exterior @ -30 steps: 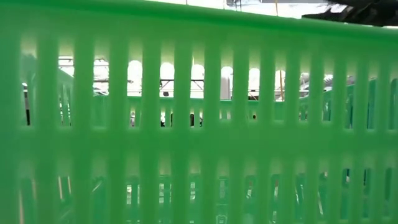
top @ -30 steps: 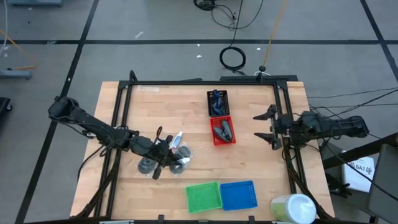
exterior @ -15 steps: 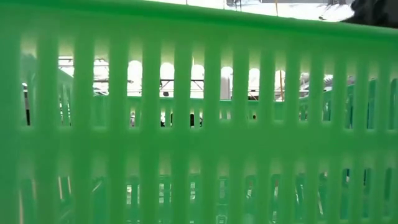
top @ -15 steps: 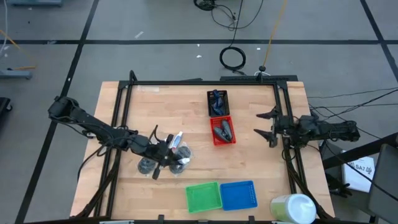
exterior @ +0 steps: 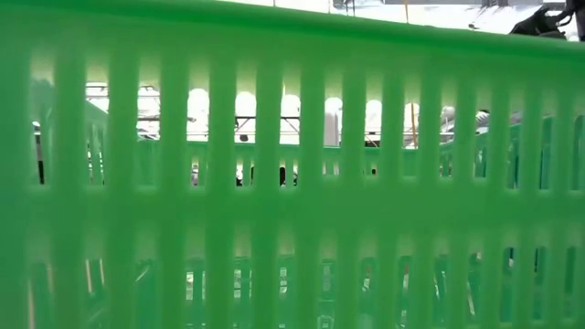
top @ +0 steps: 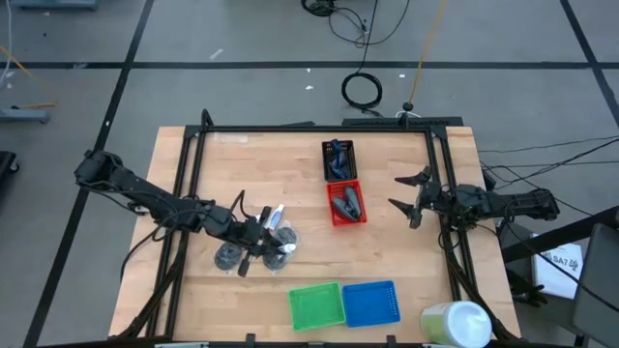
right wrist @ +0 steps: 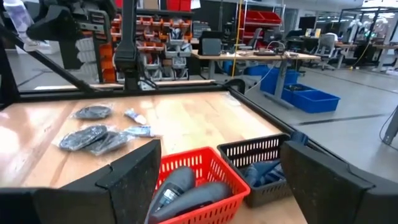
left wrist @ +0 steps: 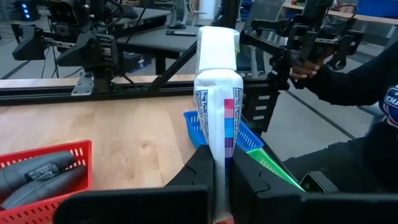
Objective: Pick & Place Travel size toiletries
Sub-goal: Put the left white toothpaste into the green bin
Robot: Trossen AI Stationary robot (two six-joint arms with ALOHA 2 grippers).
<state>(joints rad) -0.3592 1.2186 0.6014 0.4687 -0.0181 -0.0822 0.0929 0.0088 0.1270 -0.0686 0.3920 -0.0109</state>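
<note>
- Left gripper (top: 263,237) is raised well above the toiletries pile on the left half of the table (top: 242,155), fingers clamped on a thin white tube (left wrist: 216,93). In the left wrist view the tube stands up straight between the two dark fingers (left wrist: 199,168), cap end away from the wrist.
- Rest of the pile sits below that gripper: round dark pads in clear wrap (top: 229,256) just beside it toward the front edge, a couple more small tubes (right wrist: 138,123) close by.
- Red basket (top: 346,203) is off to that gripper's far side, toward the middle of the table, with dark blue-grey mini bottles (left wrist: 37,171) lying in it. Black basket (top: 338,159) touches it on the back side, also with stuff in it.
- Right gripper (top: 414,200) is near the right rail, fingers spread wide apart, holding nothing. Red basket is just ahead of it.
- Green basket (top: 317,305) and blue basket (top: 371,303) sit side by side at the front edge, white-and-green cylinder (top: 455,324) at the front right corner.
- Low view is basically all green basket wall.
</note>
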